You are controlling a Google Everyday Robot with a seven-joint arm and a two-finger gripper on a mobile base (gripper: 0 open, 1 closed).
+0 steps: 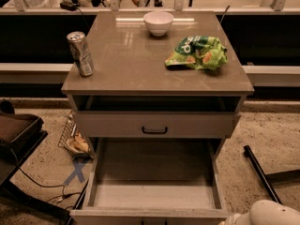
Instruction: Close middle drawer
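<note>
The bottom of the picture cuts off a lot. The middle drawer [154, 197] is pulled far out from under the front edge of the worktop [140, 64]. I can see its bare floor and two side walls. Its front is only a thin strip at the very bottom, and its handle is hidden.

The pincer [233, 219] is low down, just past the drawer's front right corner. Only a small bit of it shows, next to a round white part of the arm [274, 213]. I cannot tell if it is wide or narrow. I also cannot tell if it touches the drawer or holds anything.

Above the open drawer is a shut drawer front [197, 124] with a small black handle [154, 130]. Between that front and the worktop there is a dark gap [154, 103], too dark to see into.

A can [80, 53] stands near the left edge of the worktop. A white bowl [158, 22] sits by the middle of the back edge. A green bag [198, 53] lies near the right edge.
</note>
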